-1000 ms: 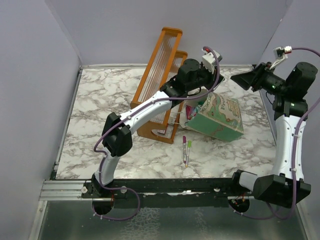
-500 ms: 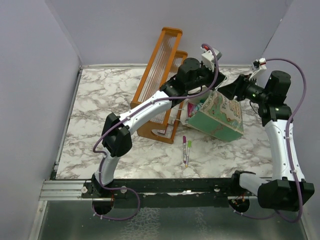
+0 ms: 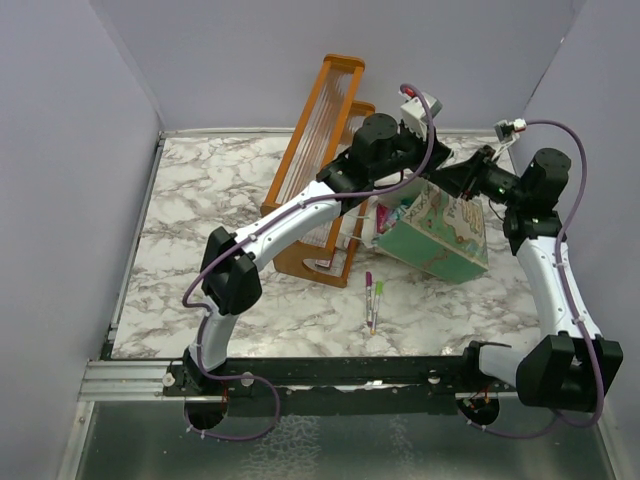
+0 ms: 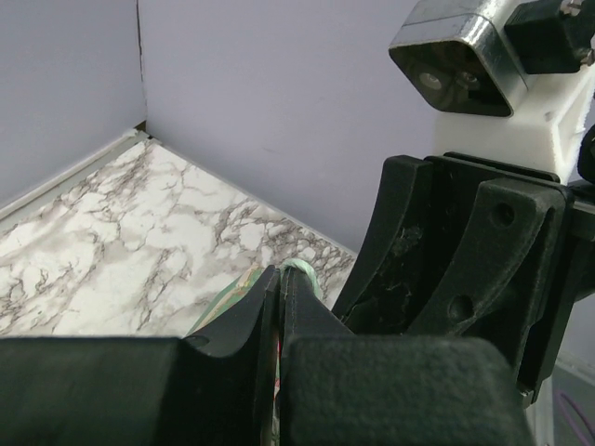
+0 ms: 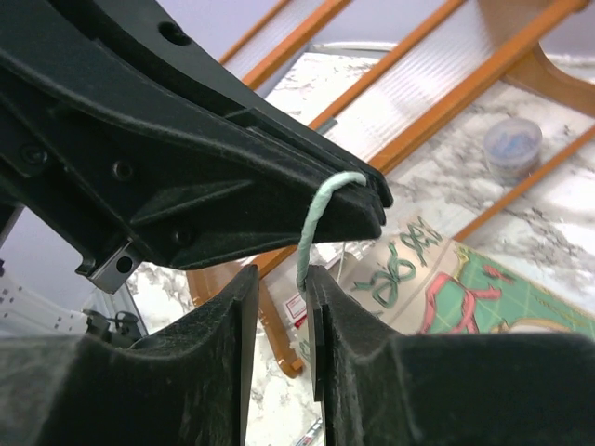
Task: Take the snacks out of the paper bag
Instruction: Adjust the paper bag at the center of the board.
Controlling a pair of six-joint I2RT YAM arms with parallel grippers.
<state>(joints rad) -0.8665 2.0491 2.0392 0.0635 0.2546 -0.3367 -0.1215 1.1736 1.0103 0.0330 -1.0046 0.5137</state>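
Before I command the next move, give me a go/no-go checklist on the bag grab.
1. Left gripper shut on the cord handle: ok.
2. Right gripper clamped on that cord: not ok; its fingers are apart, with the cord hanging between them.
3. Paper bag mouth open, snacks showing: ok.
4. Marker pens apart from the bag: ok.
5. Rack clearance from the left arm: cannot tell.

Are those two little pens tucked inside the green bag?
No, the pens lie flat on the table, outside the paper bag and nearer the arms' bases.
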